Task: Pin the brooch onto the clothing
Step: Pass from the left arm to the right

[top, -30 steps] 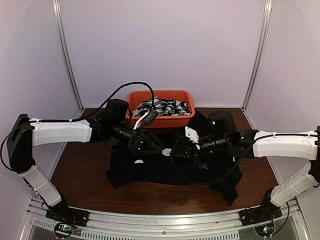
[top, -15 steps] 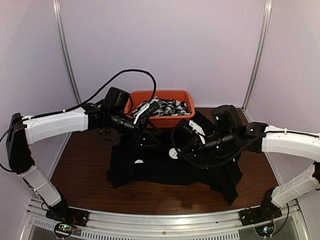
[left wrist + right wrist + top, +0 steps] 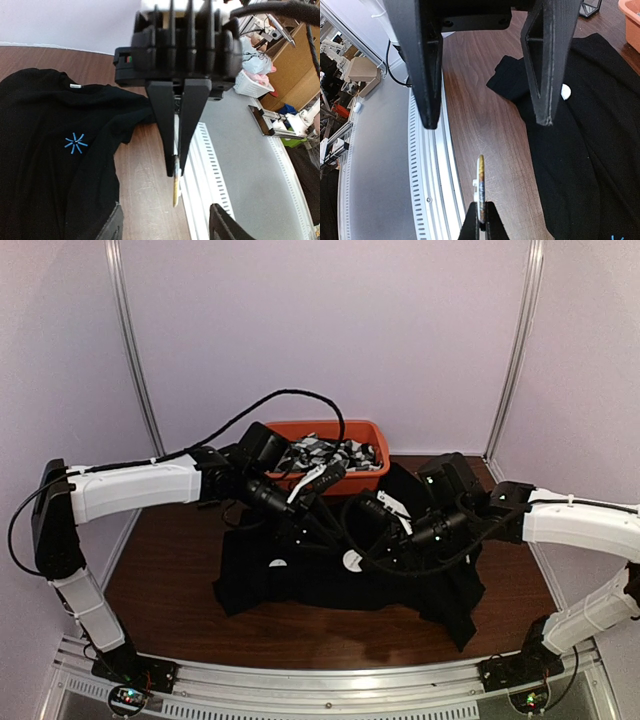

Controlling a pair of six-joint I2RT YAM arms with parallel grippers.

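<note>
Right gripper (image 3: 173,172) has its jaws pressed tight on the brooch (image 3: 480,182) — a thin disc held edge-on in the air, above the black shirt (image 3: 300,590) spread on the wood surface (image 3: 160,580). Left gripper (image 3: 487,122) faces it, jaws spread, nothing between them. Compared with a second ago, the left arm has swung in toward the middle and the brooch sits lower over the shirt's middle — the blue star mark (image 3: 75,143) that showed from above is now hidden behind the right arm. Orange bin (image 3: 360,478) hasn't budged.
</note>
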